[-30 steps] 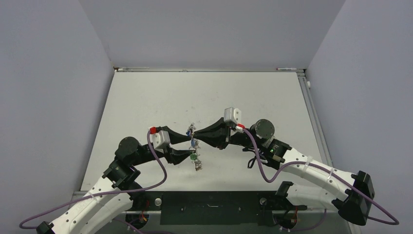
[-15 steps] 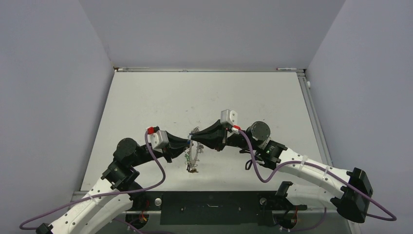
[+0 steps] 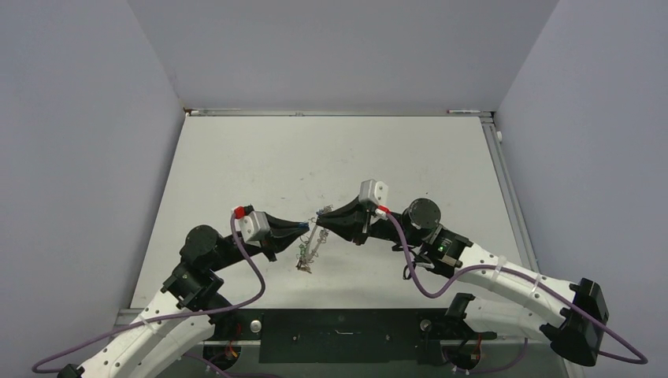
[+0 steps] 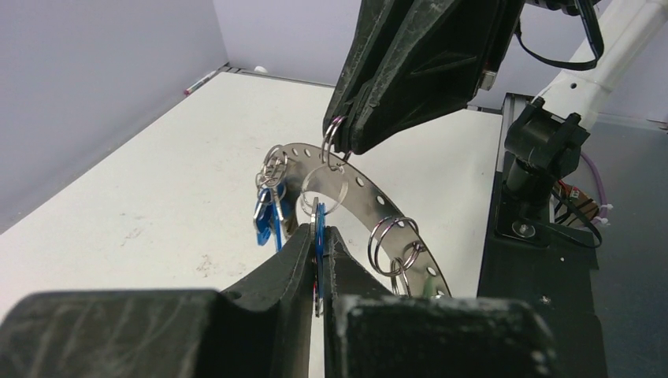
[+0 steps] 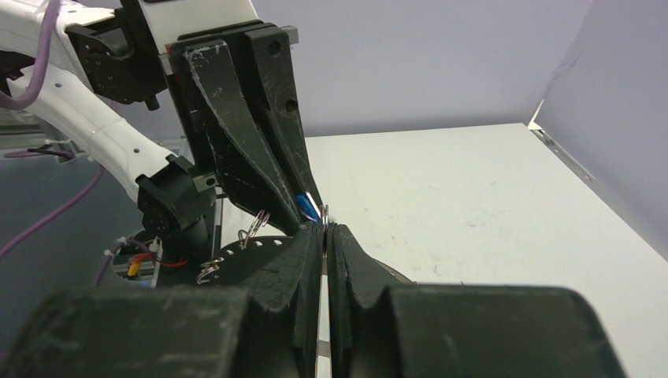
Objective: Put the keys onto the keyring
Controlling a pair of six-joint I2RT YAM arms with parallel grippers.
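The keyring [image 4: 368,193], a wide flat grey band with holes, hangs above the table between both grippers; small wire rings [image 4: 391,242] dangle from it. My left gripper [image 4: 317,235] is shut on a blue-tagged key [image 4: 319,224], pressed against the ring's rim. More blue-tagged keys [image 4: 264,216] hang beside it. My right gripper [image 5: 324,231] is shut on a small wire ring on the keyring, with the left fingers [image 5: 252,150] just in front of it. In the top view the left gripper [image 3: 304,227] and right gripper [image 3: 320,216] nearly touch, the keyring [image 3: 309,248] hanging below them.
The white table [image 3: 260,165] stretches behind the arms, walled on three sides. A black base plate [image 3: 339,327] lies along the near edge. A pen [image 3: 465,112] lies at the back right edge.
Both grippers have hardly moved, staying together. The keyring hanging between them has swung and tilted to the left.
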